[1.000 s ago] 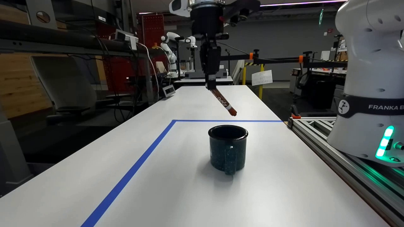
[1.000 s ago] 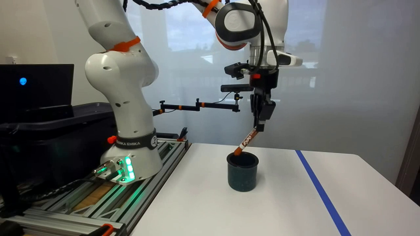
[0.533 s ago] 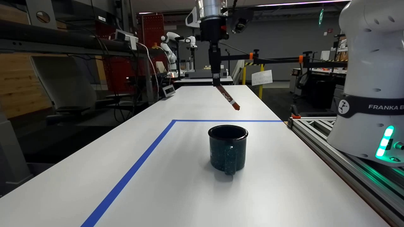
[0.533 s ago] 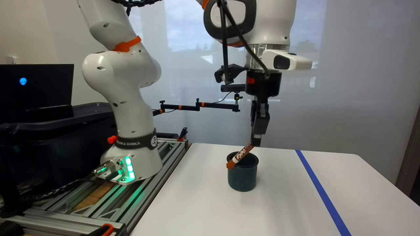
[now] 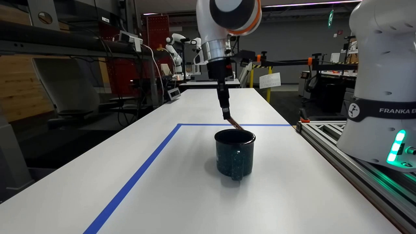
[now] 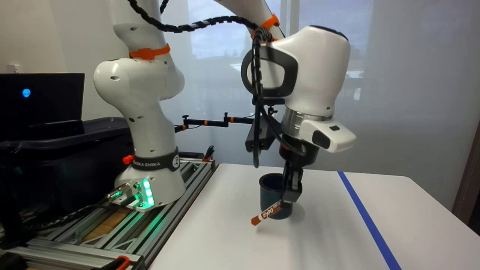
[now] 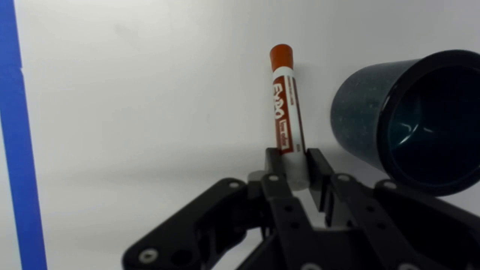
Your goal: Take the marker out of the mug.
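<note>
The marker is a slim brown and white pen with a reddish-brown end, in both exterior views (image 5: 236,123) (image 6: 267,213) and the wrist view (image 7: 285,101). My gripper (image 5: 226,116) (image 6: 288,202) (image 7: 294,163) is shut on its pale end. The marker slants down, its free end close to the table; I cannot tell if it touches. The dark teal mug (image 5: 234,159) (image 6: 269,193) stands upright beside the gripper; the wrist view shows the mug (image 7: 358,108) apart from the marker, on the right. In an exterior view the mug's rim hides the marker's free end.
Blue tape (image 5: 143,172) (image 6: 365,219) (image 7: 20,150) marks lines on the white table (image 5: 182,201). The robot base (image 6: 150,187) stands on a metal frame along the table's edge. A small grey device (image 5: 174,94) sits at the far table edge.
My gripper has moved down with the marker in it, from above mug height to low beside the mug, and the wrist has tilted. The mug has not moved.
</note>
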